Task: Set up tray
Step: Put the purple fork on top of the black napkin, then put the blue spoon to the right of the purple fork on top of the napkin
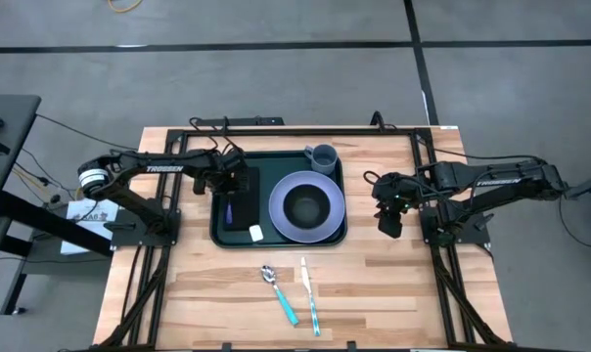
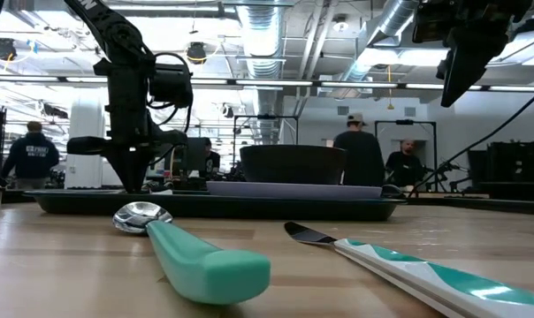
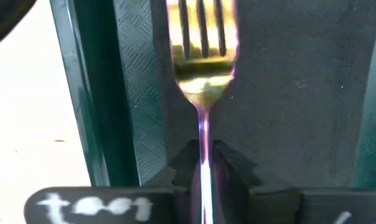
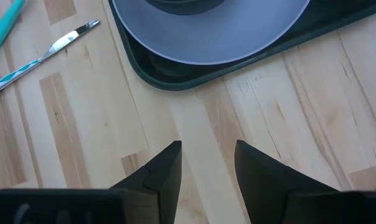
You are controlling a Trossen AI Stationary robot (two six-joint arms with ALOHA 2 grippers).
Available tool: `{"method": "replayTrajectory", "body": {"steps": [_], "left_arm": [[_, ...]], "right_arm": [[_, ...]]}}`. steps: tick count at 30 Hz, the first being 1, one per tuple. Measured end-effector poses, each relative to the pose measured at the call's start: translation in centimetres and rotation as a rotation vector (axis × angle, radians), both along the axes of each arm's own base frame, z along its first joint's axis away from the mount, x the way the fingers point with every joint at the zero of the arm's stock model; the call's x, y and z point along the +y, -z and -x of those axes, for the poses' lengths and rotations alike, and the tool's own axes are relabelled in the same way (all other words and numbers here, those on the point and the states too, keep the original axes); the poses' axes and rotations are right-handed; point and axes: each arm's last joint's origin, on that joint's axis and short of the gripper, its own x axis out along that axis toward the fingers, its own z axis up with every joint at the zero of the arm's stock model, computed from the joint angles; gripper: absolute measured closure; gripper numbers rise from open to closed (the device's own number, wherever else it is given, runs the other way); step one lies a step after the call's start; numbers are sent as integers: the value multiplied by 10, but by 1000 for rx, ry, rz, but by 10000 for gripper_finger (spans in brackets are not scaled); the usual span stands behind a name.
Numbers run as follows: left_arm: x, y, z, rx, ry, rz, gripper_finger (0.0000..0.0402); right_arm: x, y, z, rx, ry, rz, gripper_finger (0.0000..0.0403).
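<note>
The dark green tray (image 1: 220, 230) lies mid-table. It carries a lavender plate (image 1: 279, 210) with a dark bowl (image 1: 305, 206), a grey cup (image 1: 321, 156) in its far right corner, and a black napkin (image 1: 245, 200) on its left part. My left gripper (image 1: 232, 184) (image 3: 203, 152) stands over the napkin (image 3: 287, 93), shut on a metal fork (image 3: 202, 56). My right gripper (image 1: 388, 223) (image 4: 208, 155) hangs open above bare wood, right of the tray (image 4: 175, 78), touching nothing. A teal-handled spoon (image 1: 281, 291) and knife (image 1: 309, 293) lie on the wood near the table's near edge. My left gripper pinches the fork's thin neck (image 3: 203, 127), just behind the tines, between its two fingertips (image 3: 228, 165). The fingers point down from above in the low view (image 2: 134, 172). The fork lies along the black napkin; whether it rests on it or is just clear, I cannot tell.
A small white piece (image 1: 255, 232) lies on the tray near its near edge. Bare wood spreads to the right of the tray and around the spoon (image 2: 187, 252) and knife (image 2: 400, 265). People stand in the room behind the table (image 2: 360, 150).
</note>
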Motion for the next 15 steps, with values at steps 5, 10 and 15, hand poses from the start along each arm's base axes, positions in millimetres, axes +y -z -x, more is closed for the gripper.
{"method": "replayTrajectory", "body": {"steps": [5, 10, 15], "left_arm": [[0, 0, 0, 0, -8, 1, 356], [0, 0, 0, -2, -18, 2, 354], [-2, -12, 1, -7, -18, -67, 355]], "right_arm": [[0, 0, 0, 0, -2, 1, 265], [0, 0, 0, 0, -1, 1, 265], [0, 0, 0, 2, -1, 1, 265]]}}
